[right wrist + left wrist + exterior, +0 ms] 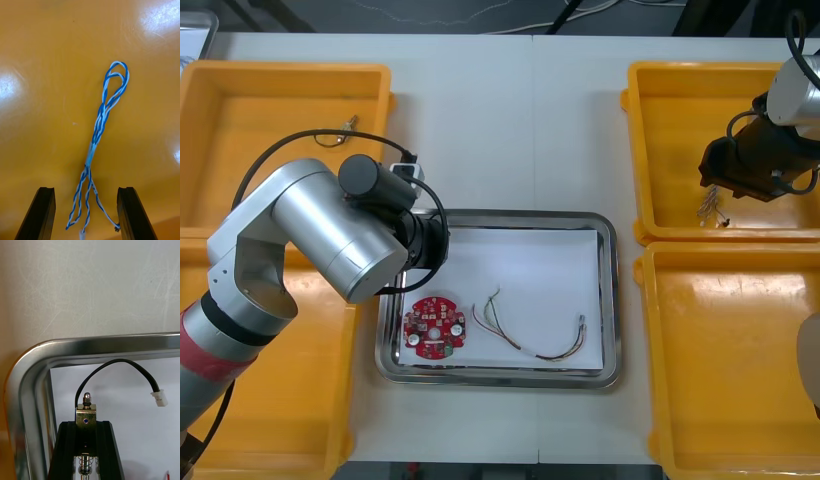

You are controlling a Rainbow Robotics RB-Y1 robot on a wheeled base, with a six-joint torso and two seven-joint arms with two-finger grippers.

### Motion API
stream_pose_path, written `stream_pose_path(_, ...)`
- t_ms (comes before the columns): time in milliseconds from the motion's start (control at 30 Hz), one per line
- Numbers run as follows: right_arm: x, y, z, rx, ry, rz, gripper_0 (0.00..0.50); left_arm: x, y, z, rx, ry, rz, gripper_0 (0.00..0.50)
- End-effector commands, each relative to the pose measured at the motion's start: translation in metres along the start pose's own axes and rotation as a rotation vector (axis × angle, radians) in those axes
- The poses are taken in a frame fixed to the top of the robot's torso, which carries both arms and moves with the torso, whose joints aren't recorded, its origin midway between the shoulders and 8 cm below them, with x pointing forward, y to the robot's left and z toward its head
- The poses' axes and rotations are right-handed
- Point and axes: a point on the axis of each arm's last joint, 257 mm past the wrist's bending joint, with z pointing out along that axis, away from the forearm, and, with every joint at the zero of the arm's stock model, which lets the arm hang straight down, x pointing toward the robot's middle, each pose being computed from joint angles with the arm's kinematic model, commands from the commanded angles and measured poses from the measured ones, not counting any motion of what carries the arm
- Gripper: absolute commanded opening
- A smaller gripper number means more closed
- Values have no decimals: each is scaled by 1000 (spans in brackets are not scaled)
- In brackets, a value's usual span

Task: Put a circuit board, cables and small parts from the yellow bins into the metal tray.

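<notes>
Front view. Left arm (330,230) bent over the far-left corner of the metal tray (611,300), wrist covering the fingers there. Inside the tray: circuit board (434,327) at the near-left, red and yellow cable (530,335) just right of it, apart from it. Right of the tray, far side: yellow bin (680,120) with the right gripper (718,192) down in it, just above a blue and white cable (710,205) on the bin floor. Left of the tray, far side: loose metal part (348,123) in the bin there, well apart from the tray.

Right wrist view. Jaws spread wide, gripping nothing. Blue and white cable flat on the bin floor, loose ends between the fingers (45,213), looped end pointing away from them.

Left wrist view. Left gripper (86,423) just inside the tray's rounded corner, over the white inside. Jaws pinching a small metal part (86,414), upright, domed tip poking out past the fingertips. Black cable (112,363) arcing from behind the part, up near the tray rim, then down to a white connector (160,398) over the white inside. Connector touching the tray floor or not: cannot tell.
</notes>
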Motion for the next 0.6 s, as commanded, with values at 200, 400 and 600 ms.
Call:
stream_pose_path(200, -46, 18, -11, -52, -63, 86, 477, -10, -20, 3, 12, -45, 60, 0)
stream_pose_path(400, -55, 20, -5, -52, -66, 106, 477, -4, -18, 7, 6, -42, 64, 0)
stream_pose_path(600, -58, 15, 2, -31, -58, 114, 477, -3, -20, 7, 10, -41, 59, 0)
